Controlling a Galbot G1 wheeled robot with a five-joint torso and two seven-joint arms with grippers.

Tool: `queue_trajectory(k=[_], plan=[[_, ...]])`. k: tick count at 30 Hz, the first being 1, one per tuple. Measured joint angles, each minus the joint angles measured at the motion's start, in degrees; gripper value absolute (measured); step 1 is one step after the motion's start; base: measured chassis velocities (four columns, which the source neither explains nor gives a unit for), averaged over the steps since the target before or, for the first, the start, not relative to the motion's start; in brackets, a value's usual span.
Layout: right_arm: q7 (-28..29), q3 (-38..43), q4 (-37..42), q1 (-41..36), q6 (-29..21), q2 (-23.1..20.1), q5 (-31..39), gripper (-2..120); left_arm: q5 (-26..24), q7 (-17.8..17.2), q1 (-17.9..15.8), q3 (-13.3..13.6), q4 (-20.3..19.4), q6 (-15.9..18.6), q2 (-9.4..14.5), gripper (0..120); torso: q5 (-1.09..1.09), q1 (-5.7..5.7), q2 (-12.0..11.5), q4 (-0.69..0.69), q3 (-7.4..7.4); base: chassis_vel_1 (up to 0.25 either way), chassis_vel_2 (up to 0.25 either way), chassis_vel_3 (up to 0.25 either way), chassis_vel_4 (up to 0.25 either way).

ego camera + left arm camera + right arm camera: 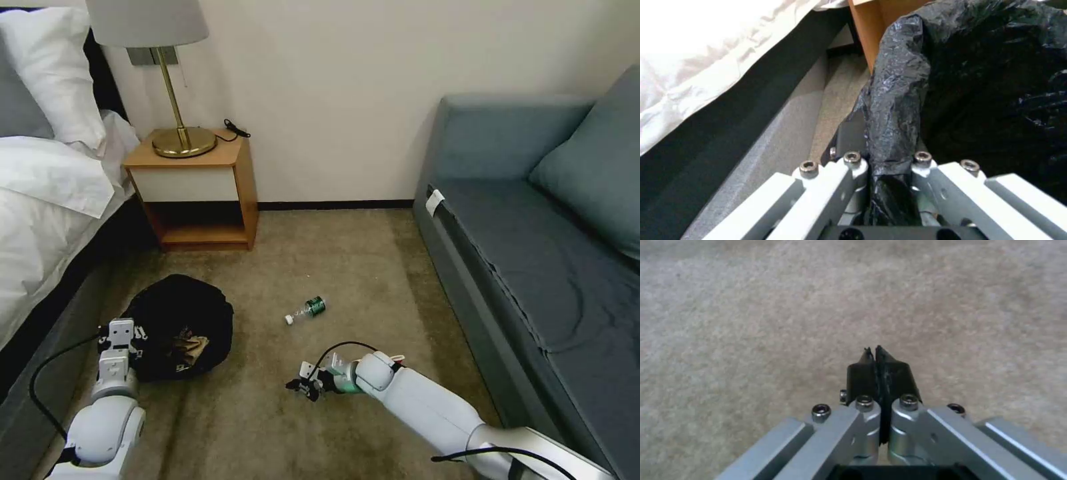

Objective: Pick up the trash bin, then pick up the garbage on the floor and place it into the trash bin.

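Trash bin [175, 325] left by the bed [47, 200], bottle [307, 310] to its right

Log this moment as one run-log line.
left end effector: shut on trash bin rim | right end effector: shut, empty, over carpet | bottle: on floor

1 trash bin [175, 319] at 9 o'clock, 1 bottle [307, 310] on carpet center, 1 tan paper [191, 349] in bin, 2 end effectors: left [120, 331], right [301, 385].

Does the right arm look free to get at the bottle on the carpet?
Probably yes: the right gripper hangs shut and empty, with bare carpet between it and the bottle.
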Motion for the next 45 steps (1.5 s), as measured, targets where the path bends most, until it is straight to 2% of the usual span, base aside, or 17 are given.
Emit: queue_trajectory(k=[6, 12, 17, 19, 20, 22, 23, 24, 30, 31, 33, 35, 38, 39, 40, 45], plan=[[0.2, 1.0, -0.3, 0.3, 0.2, -0.2, -0.2, 0, 0.0, 0.0, 0.0, 0.0, -0.1, 0.0, -0.1, 4, 0.00, 0.00, 0.0, 0.00, 0.00, 0.000, 0.000, 0.000, 0.000], [3.5, 3.4, 1.0, -0.4, -0.4, -1.3, -0.2, 0, -0.2, -0.1, 0.0, 0.0, -0.7, 0.0, 0.0, 4, 0.02, 0.00, 0.0, 0.00, -0.01, 0.000, 0.000, 0.000, 0.000], [3.9, 3.8, 3.3, -0.4, -2.6, -5.2, 1.0, 16, -0.2, -0.2, 0.0, 0.2, -0.7, 0.0, 0.0, 4, 0.02, 0.00, 0.0, 0.00, -0.01, 0.000, 0.000, 0.000, 0.000], [3.9, 4.1, 5.4, -0.6, -3.9, -9.1, 1.6, 26, -0.3, -0.2, -0.1, 0.3, -0.8, 0.1, 0.0, 4, 0.02, 0.00, 0.0, -0.01, -0.01, 0.000, 0.000, 0.000, 0.000], [3.9, 4.1, 5.4, -0.6, -3.9, -9.1, 1.6, 26, -0.3, -0.2, -0.1, 0.3, -0.8, 0.1, 0.0, 4, 0.02, 0.00, 0.0, -0.01, -0.01, 0.000, 0.000, 0.000, 0.000], [3.8, 4.9, 6.6, -0.9, -4.5, -11.5, 1.7, 36, -0.5, -0.2, -0.1, 0.3, -0.9, 0.1, 0.1, 4, 0.00, 0.00, 0.0, -0.03, -0.01, 0.000, 0.000, 0.000, 0.000], [3.8, 4.9, 6.6, -0.9, -4.5, -11.5, 1.7, 36, -0.5, -0.2, -0.1, 0.3, -0.9, 0.1, 0.1, 4, 0.00, 0.00, 0.0, -0.03, -0.01, 0.000, 0.000, 0.000, 0.000], [3.6, 5.5, 6.9, -1.1, -4.6, -12.2, 1.6, 41, -0.6, -0.2, -0.1, 0.4, -0.8, 0.1, 0.2, 4, 0.01, 0.00, 0.0, -0.03, -0.01, 0.000, 0.000, 0.000, 0.000], [2.4, 6.9, 6.4, -1.4, -4.9, -12.6, 0.7, 65, -0.6, -0.2, 0.0, 0.7, -0.7, 0.1, 0.1, 4, 0.02, 0.00, 0.0, 0.00, -0.01, 0.000, 0.000, 0.000, 0.000], [2.4, 6.9, 6.4, -1.4, -4.9, -12.6, 0.7, 65, -0.6, -0.2, 0.0, 0.7, -0.7, 0.1, 0.1, 4, 0.02, 0.00, 0.0, 0.00, -0.01, 0.000, 0.000, 0.000, 0.000], [1.8, 6.9, 5.9, -1.5, -5.0, -12.8, -0.1, 76, -0.6, -0.1, 0.0, 0.8, -0.7, 0.1, 0.1, 4, 0.01, 0.00, 0.0, -0.01, -0.01, 0.000, 0.000, 0.000, 0.000], [1.7, 6.9, 5.6, -1.5, -5.0, -12.8, -0.4, 78, -0.6, -0.1, 0.0, 0.8, -0.7, 0.1, 0.1, 4, 0.01, 0.00, 0.0, -0.01, -0.01, 0.000, 0.000, 0.000, 0.000], [0.9, 7.6, 3.7, -1.5, -4.8, -12.9, -1.9, 93, -0.5, -0.1, 0.1, 0.8, -0.6, 0.1, 0.1, 4, 0.01, 0.00, 0.0, 0.00, 0.00, 0.000, 0.000, 0.000, 0.000], [0.9, 7.6, 3.7, -1.5, -4.8, -12.9, -1.9, 93, -0.5, -0.1, 0.1, 0.8, -0.6, 0.1, 0.1, 4, 0.01, 0.00, 0.0, 0.00, 0.00, 0.000, 0.000, 0.000, 0.000], [0.7, 8.1, 2.8, -1.4, -4.6, -12.9, -2.7, 98, -0.5, -0.1, 0.1, 0.8, -0.5, 0.1, 0.2, 4, 0.01, 0.00, 0.0, -0.01, -0.01, 0.000, 0.000, 0.000, 0.000], [0.3, 9.5, 0.3, -1.2, -3.9, -12.3, -4.4, 100, -0.4, 0.0, -0.1, 1.1, -0.2, 0.1, 0.2, 4, 0.00, 0.00, 0.0, 0.00, -0.01, 0.000, 0.000, 0.000, 0.000]])
